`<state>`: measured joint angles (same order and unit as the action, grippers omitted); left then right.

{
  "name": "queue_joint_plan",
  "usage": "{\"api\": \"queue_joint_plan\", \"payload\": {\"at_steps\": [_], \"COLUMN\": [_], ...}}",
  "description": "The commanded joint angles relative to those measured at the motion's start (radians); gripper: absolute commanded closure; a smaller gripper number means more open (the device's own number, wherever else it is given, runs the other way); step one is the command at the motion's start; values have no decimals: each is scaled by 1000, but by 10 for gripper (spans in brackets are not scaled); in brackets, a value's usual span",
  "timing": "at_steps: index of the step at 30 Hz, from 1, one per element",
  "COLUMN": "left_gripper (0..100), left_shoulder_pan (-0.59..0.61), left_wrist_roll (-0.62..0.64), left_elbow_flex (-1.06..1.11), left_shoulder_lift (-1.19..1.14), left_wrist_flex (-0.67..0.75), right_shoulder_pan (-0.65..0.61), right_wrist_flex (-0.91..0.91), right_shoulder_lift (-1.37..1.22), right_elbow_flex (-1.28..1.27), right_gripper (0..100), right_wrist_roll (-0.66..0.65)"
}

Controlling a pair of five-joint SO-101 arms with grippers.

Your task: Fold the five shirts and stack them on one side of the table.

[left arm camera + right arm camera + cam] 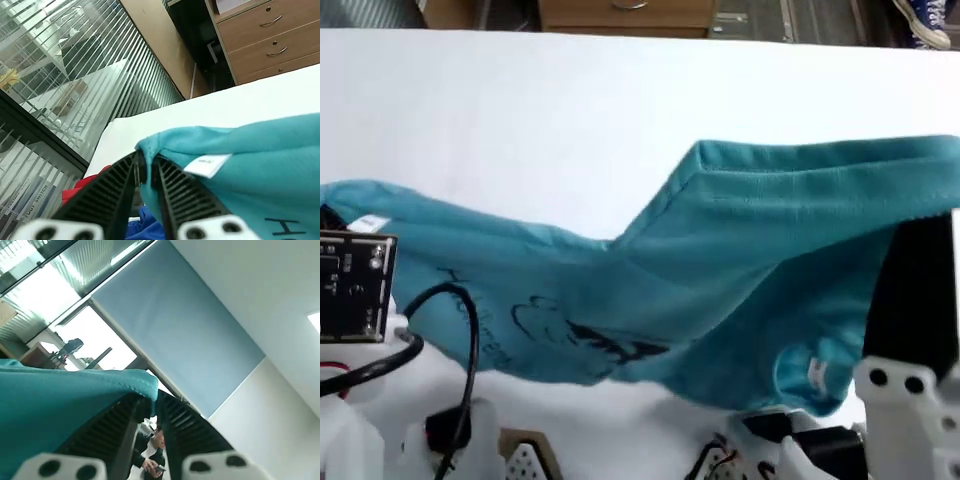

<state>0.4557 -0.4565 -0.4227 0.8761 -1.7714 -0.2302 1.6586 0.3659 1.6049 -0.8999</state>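
On the teal shirt (750, 250), dark print (575, 335) and a small white tag (207, 165), neither legible.

Okay, running the count as I look. Shirts up off the surface (520, 120): one, a single teal shirt (740, 250). Tags on it from the high view: two, one white tag (368, 222) at one end, a second tag (817, 372) at the other. Tools: two, the left tool (148, 167) and the right tool (152, 407), each pinching a hem of that one shirt. Below the left tool I count two more bits of fabric: one red cloth (82, 184) and one blue cloth (145, 225); can't tell whether they're shirts. One surface, white. Behind it, one wooden drawer unit (260, 45) with two curved handles (273, 20) that I can make out.
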Motion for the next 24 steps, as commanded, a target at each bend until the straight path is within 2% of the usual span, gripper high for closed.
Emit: {"api": "queue_joint_plan", "payload": {"at_steps": [1,7,16,24], "left_gripper": [980,980,980,980], "left_shoulder_pan": [6,2,-2,-153], "left_wrist_roll": [-11,-11,-9,-11], "left_elbow_flex": [2,73,331,553], "left_shoulder_lift": [-3,-5,-5,-5], "left_wrist_flex": [-14,8,192,347], "right_shoulder_pan": [-7,-7,-7,-7], "right_wrist_flex": [5,2,-47,-61], "right_shoulder_lift": [15,12,12,12], "right_elbow_flex": [-72,-198,-390,-582], "right_gripper": [978,978,978,978], "right_wrist_roll": [2,3,3,3]}}
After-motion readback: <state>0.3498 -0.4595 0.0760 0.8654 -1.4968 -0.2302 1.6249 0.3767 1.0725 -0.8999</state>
